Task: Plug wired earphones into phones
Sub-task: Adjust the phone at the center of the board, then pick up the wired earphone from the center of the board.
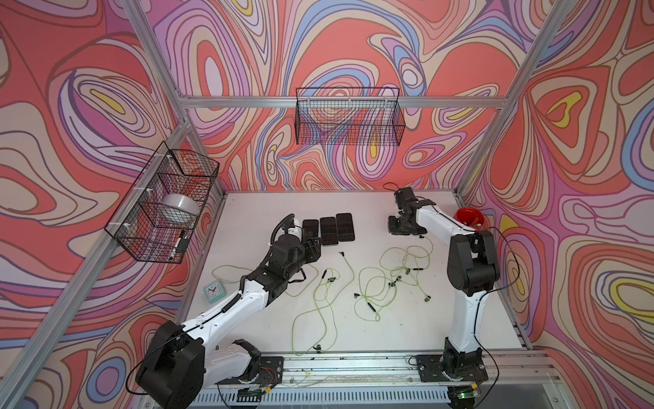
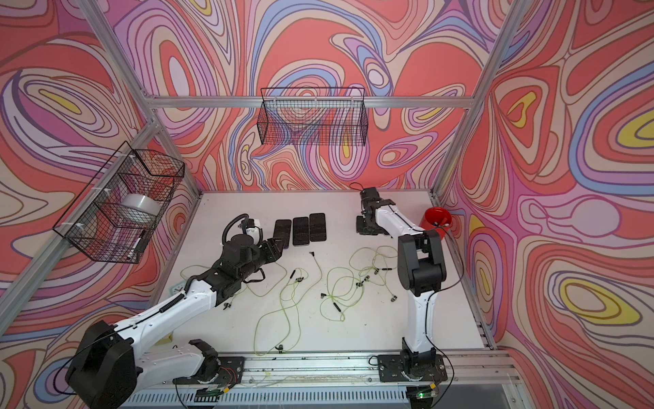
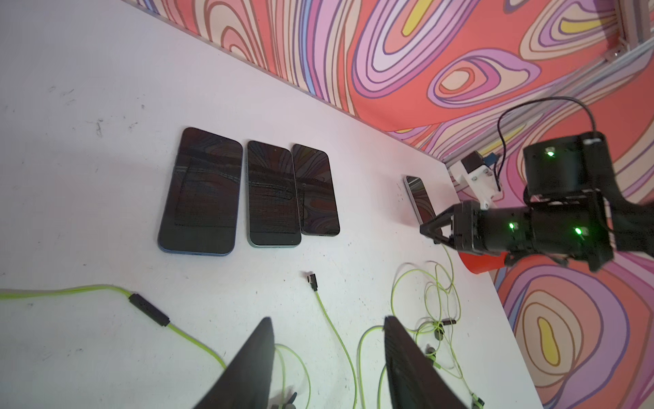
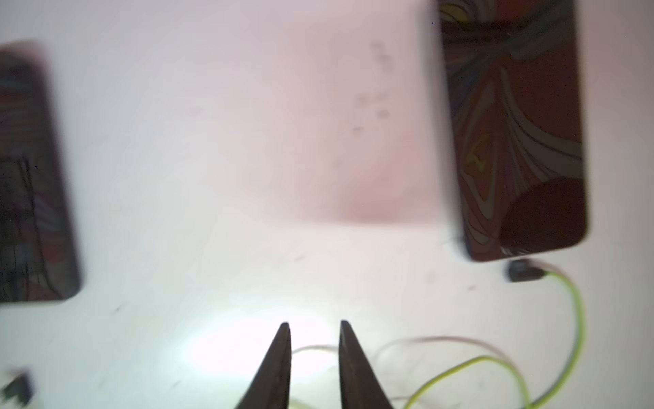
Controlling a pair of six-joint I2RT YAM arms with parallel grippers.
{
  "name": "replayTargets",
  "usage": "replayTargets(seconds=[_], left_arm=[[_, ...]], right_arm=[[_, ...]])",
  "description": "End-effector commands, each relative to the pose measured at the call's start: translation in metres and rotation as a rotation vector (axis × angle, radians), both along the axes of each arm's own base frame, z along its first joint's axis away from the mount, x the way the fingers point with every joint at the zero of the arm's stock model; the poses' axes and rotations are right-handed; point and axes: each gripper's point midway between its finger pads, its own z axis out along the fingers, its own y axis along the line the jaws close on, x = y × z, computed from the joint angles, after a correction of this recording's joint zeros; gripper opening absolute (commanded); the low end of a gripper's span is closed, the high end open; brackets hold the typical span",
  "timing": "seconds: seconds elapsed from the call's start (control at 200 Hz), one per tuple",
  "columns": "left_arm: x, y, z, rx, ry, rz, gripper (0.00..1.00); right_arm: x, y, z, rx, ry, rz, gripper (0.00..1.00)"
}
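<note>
Several earphones (image 3: 148,309) lie loose across the middle of the worktop (image 1: 247,212), reaching its front edge. Over them the left hand (image 3: 327,318) hangs released, empty. Beyond it, three phones (image 3: 271,193) lie in a row, face up. Toward the far right corner the right hand (image 4: 315,323) is slightly parted, grasping nothing. Beside it lies a fourth phone (image 4: 513,134) with a plug (image 4: 523,271) at its end; whether the plug is seated is unclear.

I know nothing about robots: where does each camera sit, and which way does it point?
Top views: twin cameras high at the front, looking down on the white table; the white-and-black left arm and right arm show.
Left wrist: on the left arm, looking across the table at three flat black glossy phones; its open left gripper shows.
Right wrist: on the right arm, close over the table, blurred; its right gripper shows, slightly open.
Shared: both wrist views show the lone fourth black phone.
</note>
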Motion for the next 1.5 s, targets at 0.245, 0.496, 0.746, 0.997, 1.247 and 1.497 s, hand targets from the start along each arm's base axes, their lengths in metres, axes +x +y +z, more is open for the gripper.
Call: replayTargets(seconds=[0.245, 0.496, 0.746, 0.997, 1.247, 1.497], left_arm=[[0.007, 0.014, -0.008, -0.118, 0.165, -0.033, 0.57], [0.008, -0.008, -0.031, -0.162, 0.226, -0.135, 0.58], [0.01, -0.017, -0.047, -0.192, 0.251, -0.159, 0.6], [0.01, -0.03, -0.062, -0.194, 0.278, -0.182, 0.61], [0.01, -0.052, -0.06, -0.203, 0.266, -0.255, 0.58], [0.013, -0.069, -0.062, -0.212, 0.292, -0.317, 0.53]], right_arm=[[-0.075, 0.152, -0.021, 0.09, 0.052, 0.182, 0.27], [-0.08, 0.157, -0.052, 0.094, 0.094, 0.175, 0.24], [-0.098, 0.161, -0.067, 0.096, 0.133, 0.161, 0.25], [-0.102, 0.156, -0.07, 0.029, 0.133, 0.15, 0.0], [-0.103, 0.153, -0.034, 0.018, 0.07, 0.225, 0.0], [-0.11, 0.16, -0.007, 0.079, 0.039, 0.301, 0.0]])
